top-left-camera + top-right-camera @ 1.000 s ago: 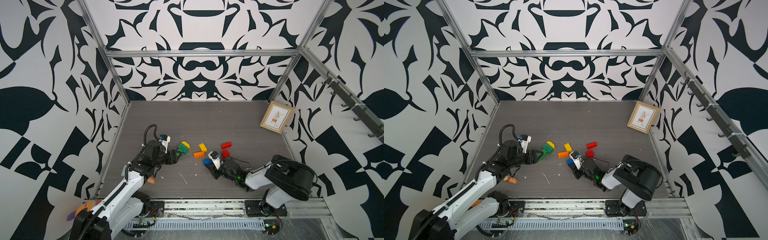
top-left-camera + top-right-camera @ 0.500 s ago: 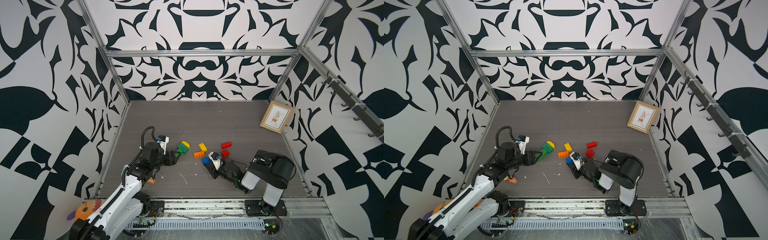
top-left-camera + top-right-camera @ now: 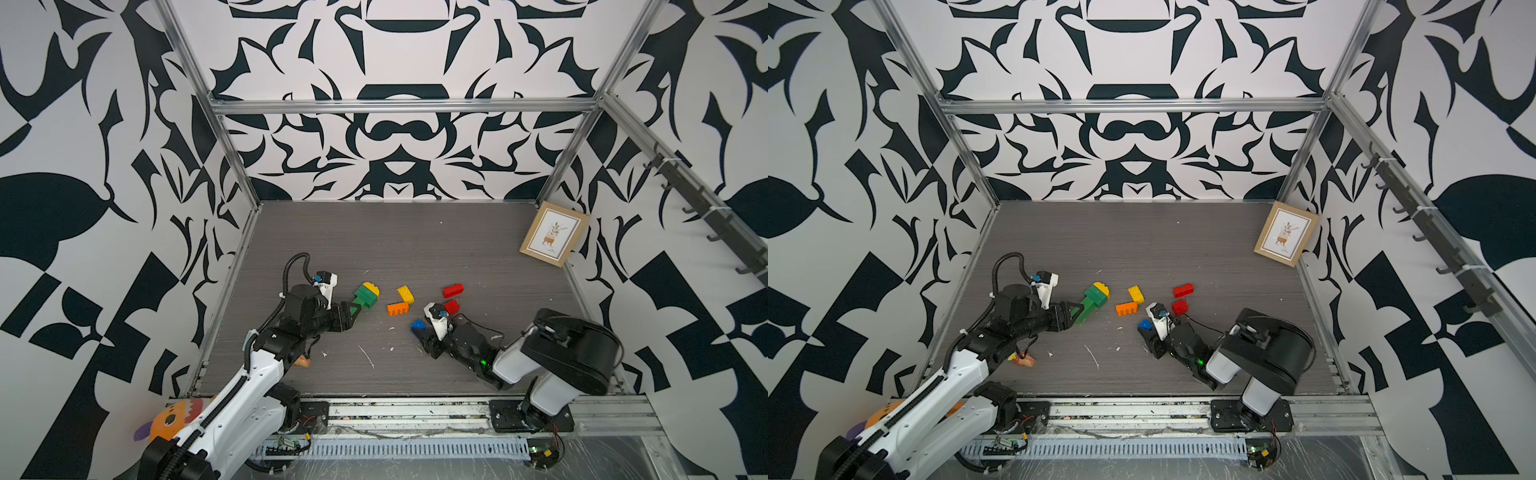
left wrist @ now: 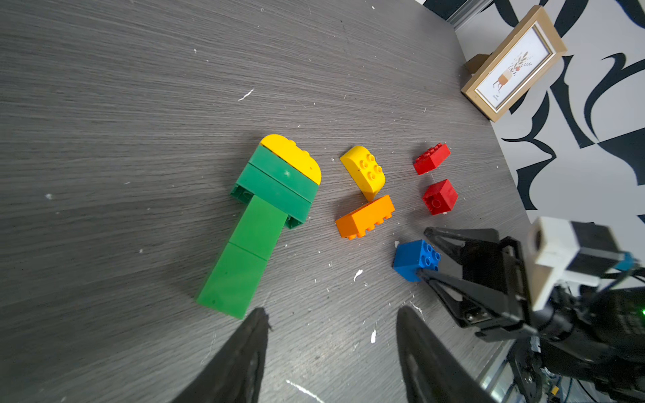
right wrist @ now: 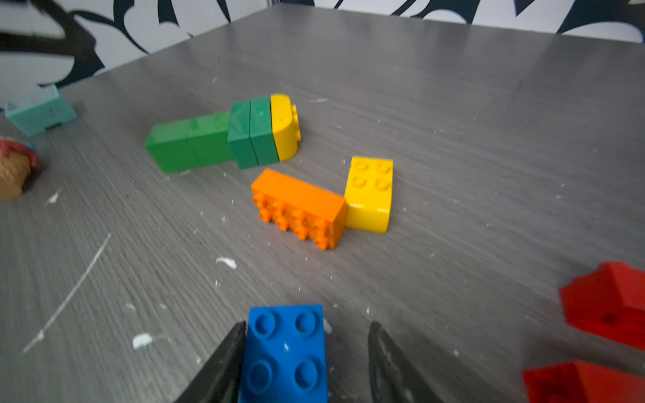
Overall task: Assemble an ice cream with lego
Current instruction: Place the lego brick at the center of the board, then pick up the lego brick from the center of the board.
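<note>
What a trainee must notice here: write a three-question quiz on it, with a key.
1. True or false: the orange brick touches the loose yellow brick.
2. What colour is the brick between the fingers of the right hand? A red, B blue, C orange.
3. How many red bricks lie loose in the left wrist view?

Key: 1 true. 2 B, the blue brick; the fingers stand open around it. 3 two.
</note>
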Robot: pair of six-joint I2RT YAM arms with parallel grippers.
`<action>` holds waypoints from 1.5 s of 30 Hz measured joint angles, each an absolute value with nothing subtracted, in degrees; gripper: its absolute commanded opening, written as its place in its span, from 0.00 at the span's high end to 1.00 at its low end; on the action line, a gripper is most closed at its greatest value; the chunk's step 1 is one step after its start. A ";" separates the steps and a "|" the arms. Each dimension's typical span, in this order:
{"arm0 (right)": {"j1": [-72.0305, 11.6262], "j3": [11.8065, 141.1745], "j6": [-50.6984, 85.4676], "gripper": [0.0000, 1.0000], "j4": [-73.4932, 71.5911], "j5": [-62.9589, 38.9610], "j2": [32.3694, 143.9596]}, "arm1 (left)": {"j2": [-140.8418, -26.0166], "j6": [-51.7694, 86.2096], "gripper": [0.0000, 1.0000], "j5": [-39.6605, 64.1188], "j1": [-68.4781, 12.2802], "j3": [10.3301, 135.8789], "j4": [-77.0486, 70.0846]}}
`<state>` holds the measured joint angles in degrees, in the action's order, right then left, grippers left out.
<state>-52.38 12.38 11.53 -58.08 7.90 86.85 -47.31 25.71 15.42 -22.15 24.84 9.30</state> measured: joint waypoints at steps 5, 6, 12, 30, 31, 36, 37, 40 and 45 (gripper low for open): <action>-51.53 29.26 17.04 0.32 -20.56 13.72 68.45 | -47.03 25.26 0.36 14.35 -22.15 24.86 9.87; -50.43 34.22 17.89 0.30 -12.01 13.78 66.41 | -46.83 25.19 0.36 14.28 -22.15 24.86 9.91; -38.50 57.21 18.31 0.26 23.99 11.68 69.95 | -46.22 25.02 0.36 14.28 -22.15 24.82 9.76; -30.83 52.82 23.42 0.26 36.99 -3.60 83.81 | -48.73 23.97 0.35 14.37 -22.17 24.69 9.15; -30.83 52.71 23.68 0.25 36.62 -4.19 84.97 | -49.21 23.90 0.35 14.37 -22.15 24.69 9.17; -30.83 52.64 23.94 0.24 33.89 -6.07 89.41 | -50.33 23.44 0.35 14.31 -22.15 24.51 9.17; -30.83 52.69 23.92 0.24 33.47 -6.17 90.15 | -50.33 23.31 0.35 14.28 -22.15 24.43 9.17; -30.83 53.98 23.73 0.23 33.39 -6.00 92.42 | -50.33 22.90 0.35 14.00 -22.17 24.34 9.17; -30.76 58.33 22.41 0.23 33.06 -5.54 96.92 | -50.33 22.44 0.35 13.28 -22.15 24.34 9.19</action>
<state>-30.76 58.33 22.41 33.06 -5.54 96.92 -50.33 22.44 13.28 -22.15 24.34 9.19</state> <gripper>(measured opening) 0.766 0.651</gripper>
